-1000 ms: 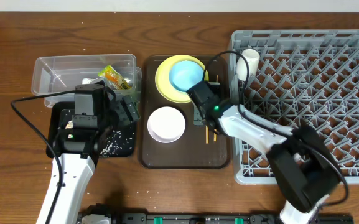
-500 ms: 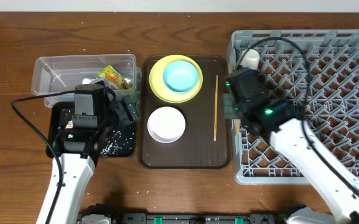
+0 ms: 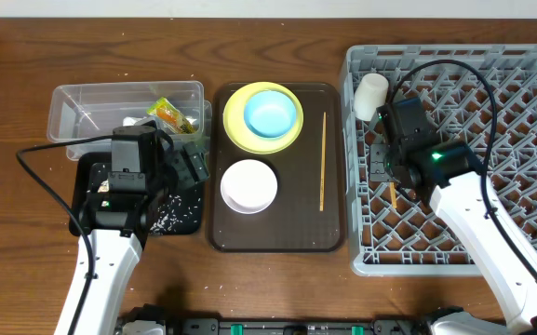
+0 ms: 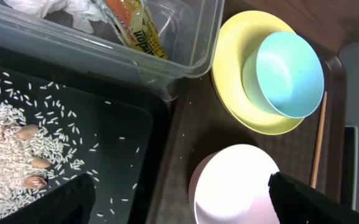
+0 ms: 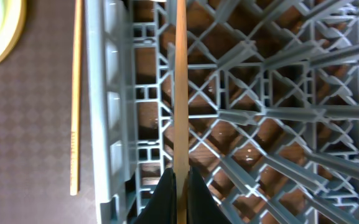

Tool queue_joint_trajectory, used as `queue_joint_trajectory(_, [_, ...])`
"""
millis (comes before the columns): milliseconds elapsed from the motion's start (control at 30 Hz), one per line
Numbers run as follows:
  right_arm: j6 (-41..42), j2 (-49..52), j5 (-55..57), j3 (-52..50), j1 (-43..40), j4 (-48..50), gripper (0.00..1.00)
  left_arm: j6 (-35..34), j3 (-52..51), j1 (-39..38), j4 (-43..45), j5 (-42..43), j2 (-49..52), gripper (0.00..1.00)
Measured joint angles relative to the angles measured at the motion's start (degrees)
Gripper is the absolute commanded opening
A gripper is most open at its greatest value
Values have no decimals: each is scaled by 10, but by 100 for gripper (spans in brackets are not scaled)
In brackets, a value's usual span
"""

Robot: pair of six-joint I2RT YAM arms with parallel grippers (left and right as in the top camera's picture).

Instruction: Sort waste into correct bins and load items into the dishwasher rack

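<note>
Right hand (image 5: 180, 179) clenched on a chopstick (image 5: 180, 74), its length ahead over the dishwasher rack (image 5: 107, 62).

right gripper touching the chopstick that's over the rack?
Touching. The right wrist view shows the right gripper with its jaws pressed against both sides of the chopstick, no gap on either side, above the rack.
</note>
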Motion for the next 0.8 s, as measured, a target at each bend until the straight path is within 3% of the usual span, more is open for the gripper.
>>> queue_joint_trajectory(800, [-10, 92, -37, 0, 0, 57, 4, 0, 0, 0, 0, 0, 0, 92])
